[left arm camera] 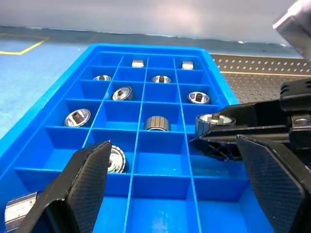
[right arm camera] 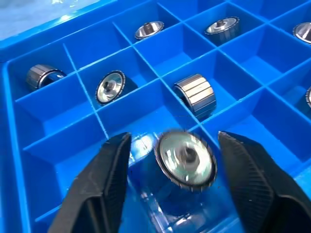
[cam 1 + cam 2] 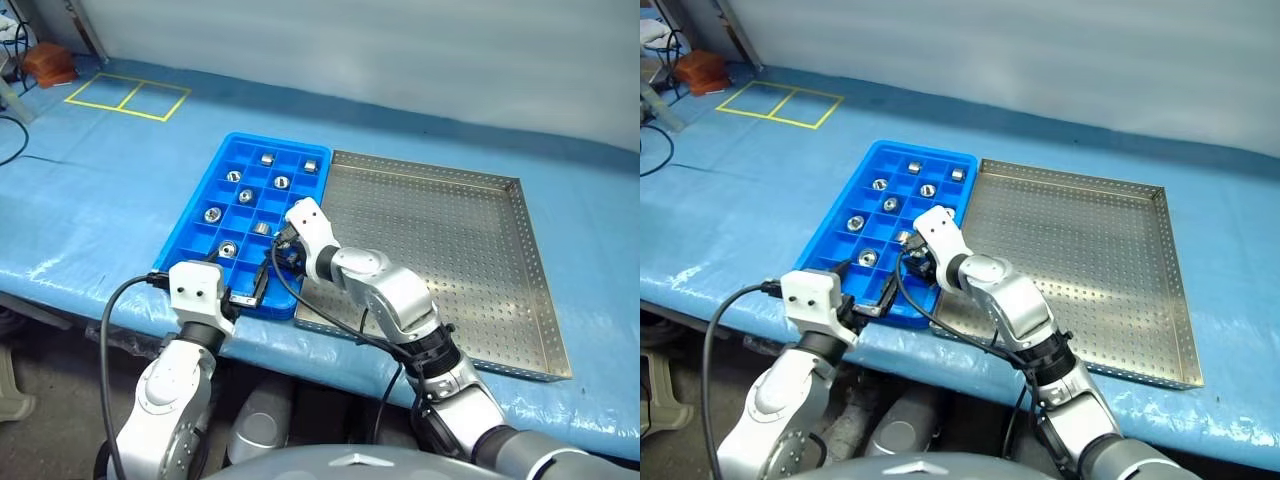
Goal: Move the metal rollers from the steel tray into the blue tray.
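Observation:
The blue tray (image 3: pixel 232 205) lies on the table with the steel tray (image 3: pixel 470 250) against its right side. Several metal rollers (image 1: pixel 157 123) sit one to a compartment in the blue tray. My right gripper (image 2: pixel 175 140) hovers open over a near compartment on the tray's right side. One roller (image 2: pixel 185 158) is between its fingers (image 2: pixel 104 179), blurred, with a gap on each side. My left gripper (image 1: pixel 180 194) is open and empty, level at the blue tray's near edge (image 3: pixel 252 291), just left of the right gripper (image 3: pixel 283 253).
The table is covered in blue sheeting. Yellow tape squares (image 3: pixel 128 95) mark its far left, beside a brown object (image 3: pixel 48 62) and loose cables. The table's front edge runs just below both trays.

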Robot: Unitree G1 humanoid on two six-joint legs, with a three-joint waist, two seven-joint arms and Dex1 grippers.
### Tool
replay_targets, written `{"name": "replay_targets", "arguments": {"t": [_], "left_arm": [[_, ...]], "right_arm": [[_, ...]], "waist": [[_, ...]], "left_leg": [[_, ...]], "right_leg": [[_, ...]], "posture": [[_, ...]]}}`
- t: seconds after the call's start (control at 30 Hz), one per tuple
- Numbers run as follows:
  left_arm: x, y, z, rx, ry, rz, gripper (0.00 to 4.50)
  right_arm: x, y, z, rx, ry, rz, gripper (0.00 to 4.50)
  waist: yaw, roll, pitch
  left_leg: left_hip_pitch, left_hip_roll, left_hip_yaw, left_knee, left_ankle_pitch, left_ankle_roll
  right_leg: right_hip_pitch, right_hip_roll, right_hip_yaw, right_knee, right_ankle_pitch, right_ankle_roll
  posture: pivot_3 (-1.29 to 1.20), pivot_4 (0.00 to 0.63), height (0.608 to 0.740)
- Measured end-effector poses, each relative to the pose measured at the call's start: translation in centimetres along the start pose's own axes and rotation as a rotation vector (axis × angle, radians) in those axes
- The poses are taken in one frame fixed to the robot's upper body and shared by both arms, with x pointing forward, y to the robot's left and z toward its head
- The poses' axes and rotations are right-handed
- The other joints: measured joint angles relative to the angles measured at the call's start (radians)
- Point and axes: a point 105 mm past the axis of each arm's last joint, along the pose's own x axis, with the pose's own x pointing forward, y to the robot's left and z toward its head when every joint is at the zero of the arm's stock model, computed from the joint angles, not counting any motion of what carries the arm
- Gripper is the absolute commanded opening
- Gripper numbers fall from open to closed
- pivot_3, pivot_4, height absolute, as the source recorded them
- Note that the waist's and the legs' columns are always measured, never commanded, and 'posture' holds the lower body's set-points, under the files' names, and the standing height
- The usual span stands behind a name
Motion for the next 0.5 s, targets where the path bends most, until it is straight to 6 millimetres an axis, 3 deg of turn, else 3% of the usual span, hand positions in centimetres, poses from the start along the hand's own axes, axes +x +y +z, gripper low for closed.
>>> {"name": "replay_targets", "arguments": {"t": [0.07,0.17,0.3,0.43,0.5], "left_arm": [[0.2,-0.4,0.3,0.011,-0.010,-0.029,4.50],[0.6,-0.8,0.8,0.020,-0.026,-0.077,4.50],[1.3,-1.3,1.4,0.049,-0.038,-0.152,4.50],[2.5,-2.0,1.7,0.060,-0.042,-0.238,4.50],[2.9,-2.4,1.7,0.072,-0.038,-0.286,4.50]], "right_arm": [[-0.2,0.2,0.0,0.009,-0.001,0.005,4.48],[-1.0,-0.2,0.3,0.017,-0.015,-0.015,4.49],[-3.5,-2.5,1.2,0.024,-0.052,-0.111,4.49],[-6.7,-4.7,2.2,0.018,-0.093,-0.228,4.49],[-8.4,-5.8,1.8,0.022,-0.071,-0.303,4.49]], "waist": [[0.003,0.000,0.000],[0.001,0.000,0.000],[-0.019,0.000,0.000],[-0.080,0.000,0.000],[-0.120,0.000,0.000]], "left_leg": [[0.000,0.000,0.000,0.000,0.000,0.000],[-0.001,0.000,0.000,0.001,0.000,0.000],[-0.002,0.000,0.000,0.002,0.000,0.000],[-0.002,-0.001,-0.001,0.001,0.000,0.000],[-0.002,-0.001,-0.002,0.001,0.000,0.000]], "right_leg": [[0.000,0.000,0.000,0.000,0.000,0.000],[0.000,0.000,0.000,0.000,0.000,0.000],[0.000,-0.001,-0.001,-0.001,0.000,0.000],[0.000,0.000,-0.001,-0.001,0.000,0.000],[0.001,-0.001,-0.001,-0.001,0.000,0.000]], "posture": [[0.39,0.150,0.740],[0.32,0.150,0.740],[0.22,0.150,0.740],[0.13,0.150,0.740],[0.10,0.150,0.740]]}}
